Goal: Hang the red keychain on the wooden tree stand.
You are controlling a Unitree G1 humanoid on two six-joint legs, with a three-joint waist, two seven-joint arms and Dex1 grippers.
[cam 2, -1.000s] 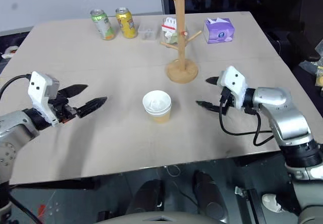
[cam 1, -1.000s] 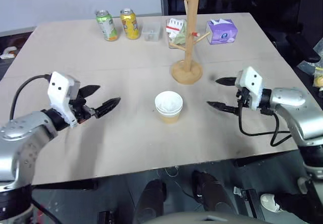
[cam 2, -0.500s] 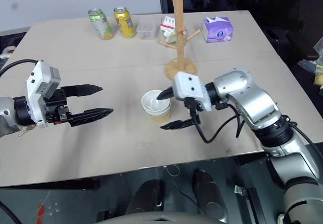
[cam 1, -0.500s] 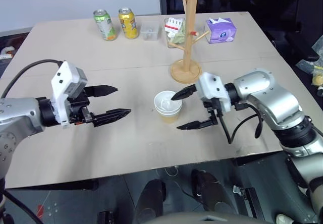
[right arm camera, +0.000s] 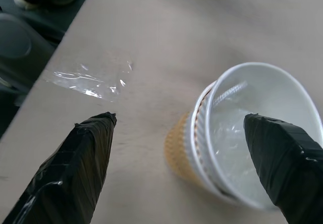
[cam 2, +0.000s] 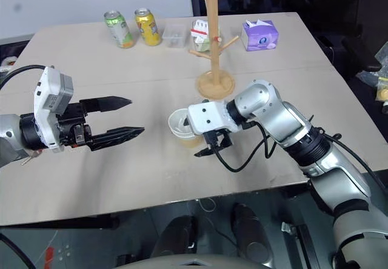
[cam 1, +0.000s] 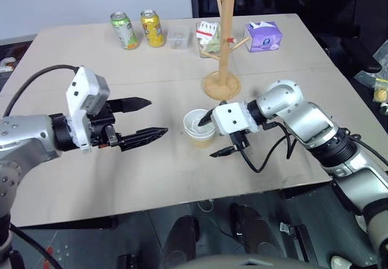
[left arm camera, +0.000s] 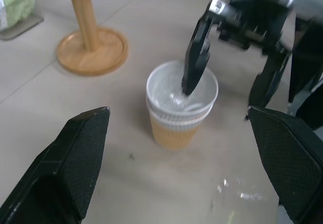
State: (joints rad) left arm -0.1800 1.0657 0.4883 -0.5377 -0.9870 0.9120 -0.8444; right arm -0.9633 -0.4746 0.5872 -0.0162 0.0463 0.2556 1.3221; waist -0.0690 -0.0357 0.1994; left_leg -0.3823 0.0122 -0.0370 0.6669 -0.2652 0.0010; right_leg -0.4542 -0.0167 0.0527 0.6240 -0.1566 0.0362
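A: Beside the paper cup (cam 1: 200,127), which gripper was nearer?

B: The right gripper (cam 1: 213,133). Its fingers were spread wide and gripped nothing. One finger (left arm camera: 194,62) reached over the cup's rim into the mouth, the other stood outside the cup, on the side toward the robot. I could not tell whether the first finger touched the wall.

A: And the left gripper (cam 1: 143,120)?

B: It was to the left of the cup, well apart from it, also released and empty, with both fingers pointing toward the cup.

A: What was in the cup?

B: A clear crinkled liner (right arm camera: 237,133). I could not see the red keychain in it.

A: Where was the wooden tree stand (cam 1: 224,45)?

B: Just behind the cup, upright on its round base. One peg had a red tip (cam 1: 231,39). Farther behind the cup were two cans (cam 1: 138,29) and a purple tissue box (cam 1: 264,36). All stood on the table (cam 1: 91,63).
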